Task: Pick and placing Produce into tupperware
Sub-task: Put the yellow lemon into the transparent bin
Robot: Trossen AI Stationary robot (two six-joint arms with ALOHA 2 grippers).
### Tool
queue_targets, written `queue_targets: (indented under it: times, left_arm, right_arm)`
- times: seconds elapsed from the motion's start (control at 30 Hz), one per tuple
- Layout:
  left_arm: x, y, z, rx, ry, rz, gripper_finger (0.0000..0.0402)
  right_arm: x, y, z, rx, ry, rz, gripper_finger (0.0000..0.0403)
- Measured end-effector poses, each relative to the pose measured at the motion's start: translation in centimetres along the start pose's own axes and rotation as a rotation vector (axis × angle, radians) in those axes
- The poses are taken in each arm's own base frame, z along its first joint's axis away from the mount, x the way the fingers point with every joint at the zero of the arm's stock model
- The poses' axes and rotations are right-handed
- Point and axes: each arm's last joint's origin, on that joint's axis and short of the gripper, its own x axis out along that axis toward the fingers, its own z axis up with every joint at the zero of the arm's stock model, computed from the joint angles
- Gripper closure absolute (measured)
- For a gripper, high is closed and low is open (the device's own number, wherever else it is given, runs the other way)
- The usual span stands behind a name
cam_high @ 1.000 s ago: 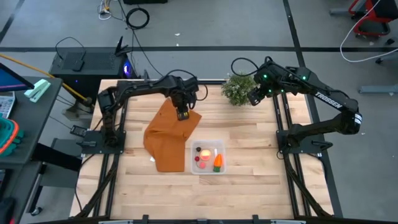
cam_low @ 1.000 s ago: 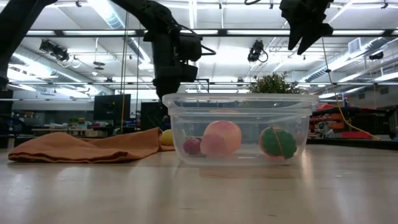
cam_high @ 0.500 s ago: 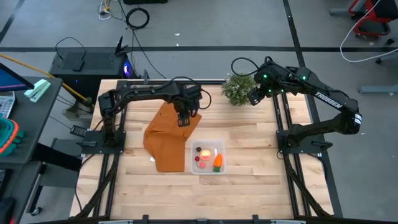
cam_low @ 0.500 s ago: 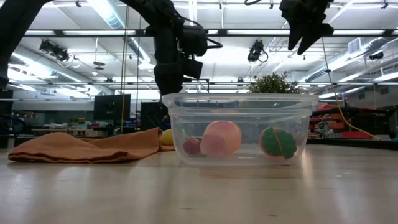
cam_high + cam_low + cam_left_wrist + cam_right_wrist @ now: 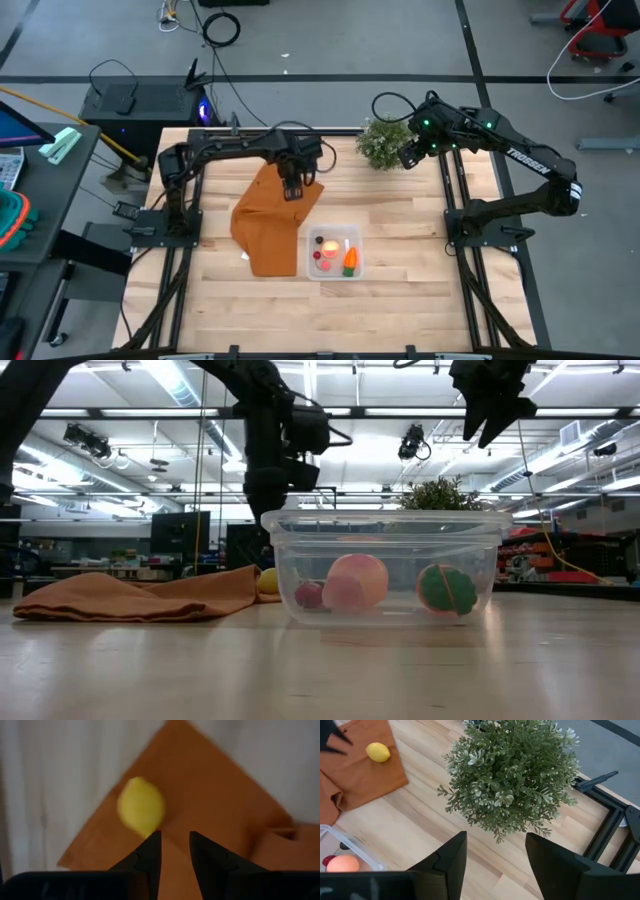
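The left gripper (image 5: 172, 851) is held above the orange cloth (image 5: 210, 805), its fingers set narrowly apart and empty, just beside the lemon (image 5: 141, 806), seemingly lined up for a grasp. The remaining produce already lies in the clear tupperware (image 5: 335, 252). The right gripper (image 5: 492, 851) is parked open above the potted plant (image 5: 512, 772).

Table (image 5: 400, 300): cloth (image 5: 268, 225) left of tupperware (image 5: 334, 253); lemon (image 5: 378, 752) on cloth. Fruit (image 5: 329, 245) and carrot (image 5: 351, 261) in tupperware. Plant (image 5: 381, 143) behind.

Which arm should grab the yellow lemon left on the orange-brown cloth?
Left. Its gripper hangs over the orange-brown cloth beside the yellow lemon; the right gripper waits over the bushy green potted plant.
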Motion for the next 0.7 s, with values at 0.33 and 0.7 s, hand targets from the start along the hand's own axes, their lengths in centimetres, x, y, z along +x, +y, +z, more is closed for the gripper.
queue_targets:
  times: [0.33,0.7]
  left_arm:
    - [0.2,3.9,-0.9,-0.213,-0.011,-0.015,0.0289]
    - [3.8,2.8,-0.3,-0.201,0.093,-0.044,0.0146]
  right_arm:
    - [0.0,0.0,0.0,0.0,0.0,0.0,0.0229]
    - [0.0,0.0,0.0,0.008,0.0,0.0,0.0229]
